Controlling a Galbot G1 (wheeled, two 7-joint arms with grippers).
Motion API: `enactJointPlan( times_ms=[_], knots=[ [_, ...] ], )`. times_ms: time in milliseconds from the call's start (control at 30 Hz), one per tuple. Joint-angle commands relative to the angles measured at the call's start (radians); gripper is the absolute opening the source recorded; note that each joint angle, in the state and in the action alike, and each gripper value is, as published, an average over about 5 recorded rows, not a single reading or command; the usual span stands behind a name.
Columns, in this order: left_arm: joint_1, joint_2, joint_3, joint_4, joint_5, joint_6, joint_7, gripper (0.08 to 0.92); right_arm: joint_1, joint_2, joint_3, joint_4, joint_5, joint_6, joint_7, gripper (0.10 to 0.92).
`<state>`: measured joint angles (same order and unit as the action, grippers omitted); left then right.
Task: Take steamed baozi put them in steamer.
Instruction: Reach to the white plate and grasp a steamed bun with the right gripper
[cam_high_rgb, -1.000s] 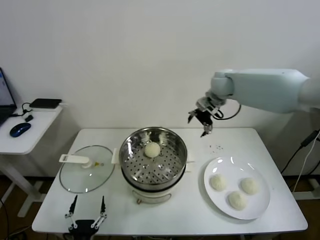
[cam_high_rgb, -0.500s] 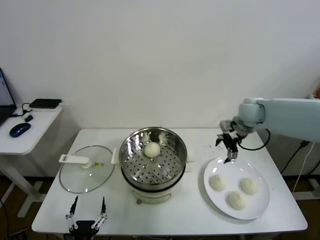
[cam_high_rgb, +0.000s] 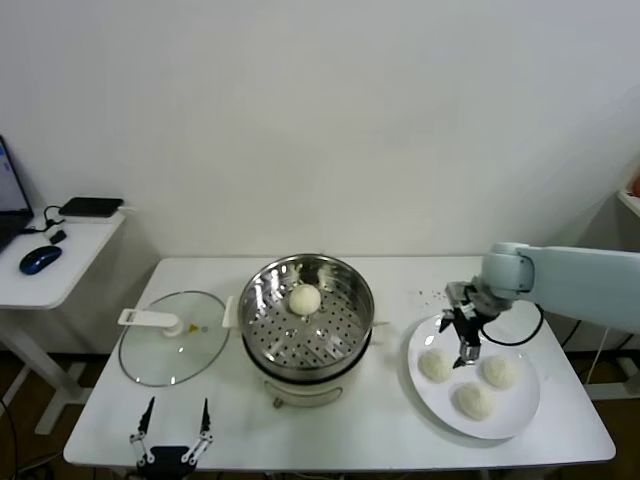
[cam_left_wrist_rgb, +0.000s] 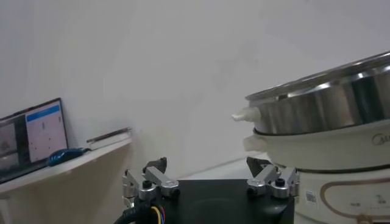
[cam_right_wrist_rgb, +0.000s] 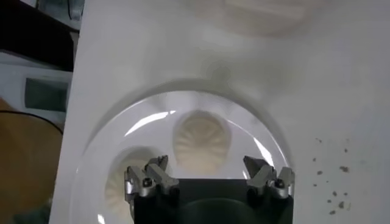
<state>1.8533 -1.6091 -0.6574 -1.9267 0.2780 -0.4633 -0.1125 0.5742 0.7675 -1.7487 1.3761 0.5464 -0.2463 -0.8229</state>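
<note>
One baozi (cam_high_rgb: 305, 299) lies in the steamer (cam_high_rgb: 306, 312); three wait on the plate (cam_high_rgb: 473, 374) at the right of the bench (cam_high_rgb: 240, 430). Right gripper (cam_high_rgb: 467, 350) hovers over the plate, jaws apart, above the bun (cam_right_wrist_rgb: 202, 142) nearest the steamer. Step in hand: second pick. Next move, by judgement: descend, straddle it, close gently. Left gripper (cam_high_rgb: 172, 442) is parked at the front edge, jaws apart.

A glass lid (cam_high_rgb: 172, 340) lies flat on the white table (cam_high_rgb: 330, 430), with a blue mouse (cam_high_rgb: 39, 259) on the side desk (cam_high_rgb: 60, 275)
</note>
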Motion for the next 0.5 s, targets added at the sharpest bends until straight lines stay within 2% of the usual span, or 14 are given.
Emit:
enactJointPlan(
  times_ms=[33,500],
  knots=[
    [-0.001,-0.003,-0.005,0.003,-0.002,0.001,0.000,0.823,-0.141,0.025,0.097,-0.043,-0.036,-0.023,0.023,0.823],
    [-0.009,-0.001,-0.013,0.010,-0.008,0.004,0.001,0.823,-0.150,0.045,0.099,-0.066,-0.058,-0.025,0.015,0.817]
  ],
)
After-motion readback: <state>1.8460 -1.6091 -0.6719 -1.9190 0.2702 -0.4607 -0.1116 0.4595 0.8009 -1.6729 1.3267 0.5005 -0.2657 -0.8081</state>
